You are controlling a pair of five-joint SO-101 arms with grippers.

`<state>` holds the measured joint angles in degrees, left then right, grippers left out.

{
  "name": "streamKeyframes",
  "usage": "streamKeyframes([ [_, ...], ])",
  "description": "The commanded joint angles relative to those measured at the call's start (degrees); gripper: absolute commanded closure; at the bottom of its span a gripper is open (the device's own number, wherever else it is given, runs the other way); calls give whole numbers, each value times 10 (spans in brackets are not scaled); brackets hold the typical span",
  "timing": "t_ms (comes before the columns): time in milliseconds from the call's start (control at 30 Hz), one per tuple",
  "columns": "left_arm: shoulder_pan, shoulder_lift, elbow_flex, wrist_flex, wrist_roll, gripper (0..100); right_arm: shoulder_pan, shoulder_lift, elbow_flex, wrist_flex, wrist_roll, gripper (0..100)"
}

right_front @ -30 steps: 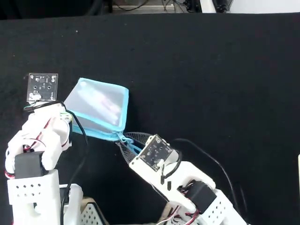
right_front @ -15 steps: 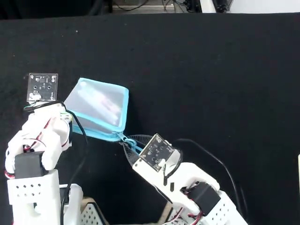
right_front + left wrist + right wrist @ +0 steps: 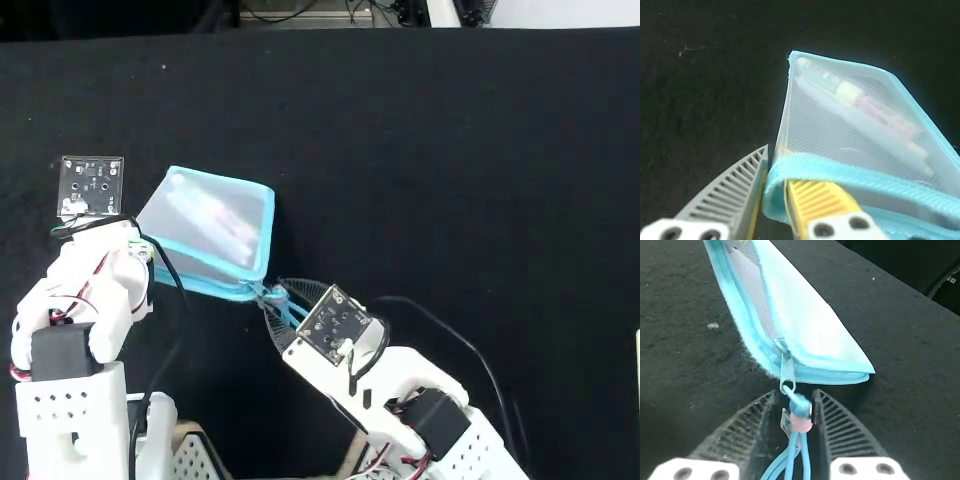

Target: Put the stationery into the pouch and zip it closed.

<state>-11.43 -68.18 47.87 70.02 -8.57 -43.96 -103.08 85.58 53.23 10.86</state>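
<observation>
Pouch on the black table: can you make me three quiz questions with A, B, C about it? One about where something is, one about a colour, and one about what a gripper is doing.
1. Where are the pens? A inside the pouch; B lying beside it; C in a gripper.
2. What colour is the pouch's edge? A red; B blue; C green.
3. What is the right gripper doing? A hanging open; B holding a pen; C pinching the zipper cord.

Answers: 1 A, they show through the see-through wall. 2 B, a blue band runs round it. 3 A, the cord sits loose between its jaws.
</observation>
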Motion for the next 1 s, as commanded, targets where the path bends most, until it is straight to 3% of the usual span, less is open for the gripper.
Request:
streamKeyframes([
  [0, -7, -5, -8, -14, 5, 970, 6, -94, -24, 1, -2, 917],
  [200, -7, -5, -3, -15, 5, 970, 6, -94, -23, 0, -1, 955],
  [533, -7, -5, -3, -15, 5, 970, 8, -93, 32, -51, -1, 844],
  [967, -7, -5, -5, -15, 5, 970, 6, -91, 70, -110, -1, 848],
])
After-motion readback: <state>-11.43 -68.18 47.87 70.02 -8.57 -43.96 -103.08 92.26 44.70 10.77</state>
